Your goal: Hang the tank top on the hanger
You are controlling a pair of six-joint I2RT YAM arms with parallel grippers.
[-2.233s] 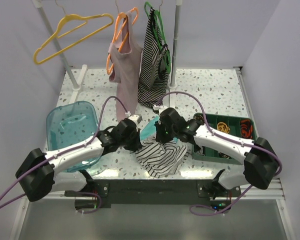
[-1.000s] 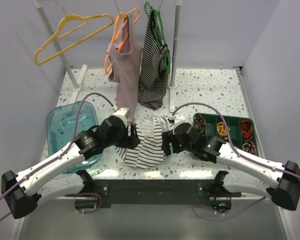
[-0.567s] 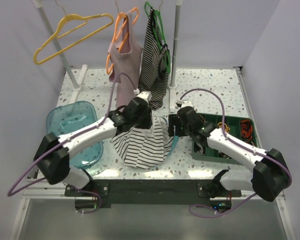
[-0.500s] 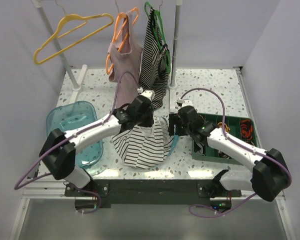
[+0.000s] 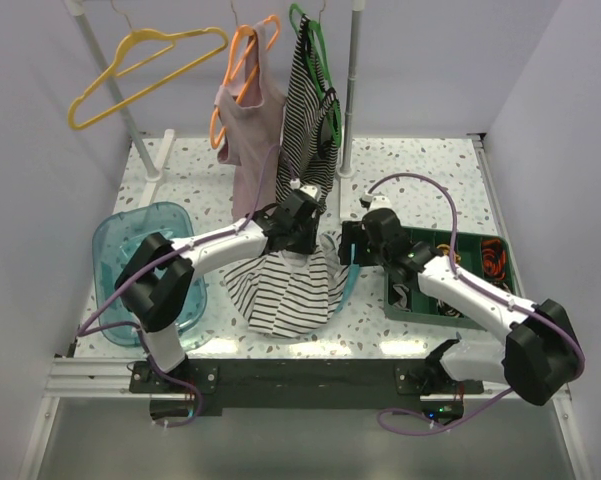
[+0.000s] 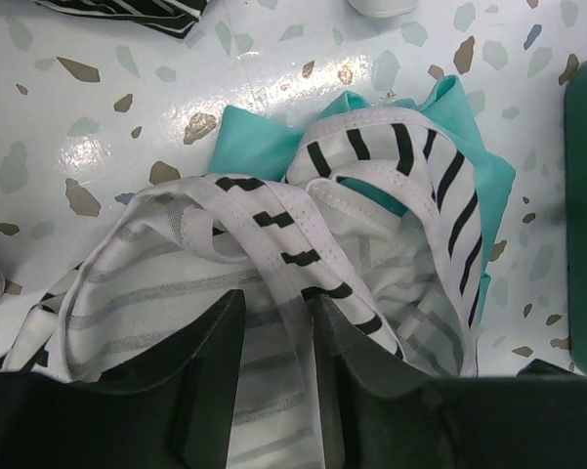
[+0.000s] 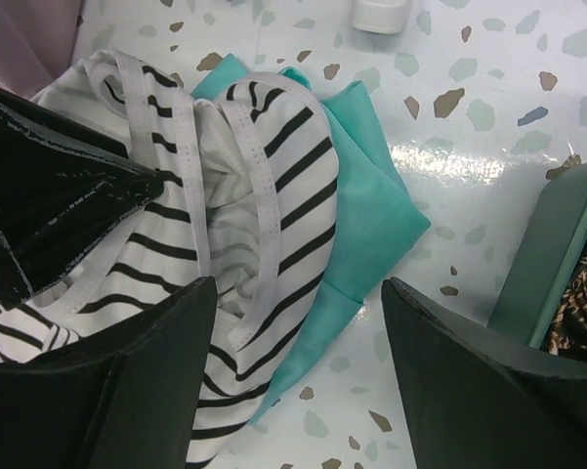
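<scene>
1. The pick-up step is under way. The left gripper (image 6: 273, 311) is part open around 1 shoulder strap of the tank top (image 5: 285, 285), which is lying on a teal cloth (image 7: 371, 215) just right of the blue tub (image 5: 140, 245).
2. The right gripper (image 7: 298, 288) is hovering over the garment's edge farthest from the tub, with its fingers spread wide and holding nothing.
3. The hanger (image 5: 146, 41) is hanging bare on the rail behind the tub.
4. Next, I judge, the right gripper should be taking the 2nd strap before both lift.
5. Against 2.2 s ago, the top is lying more spread out and nearer the tub.
</scene>
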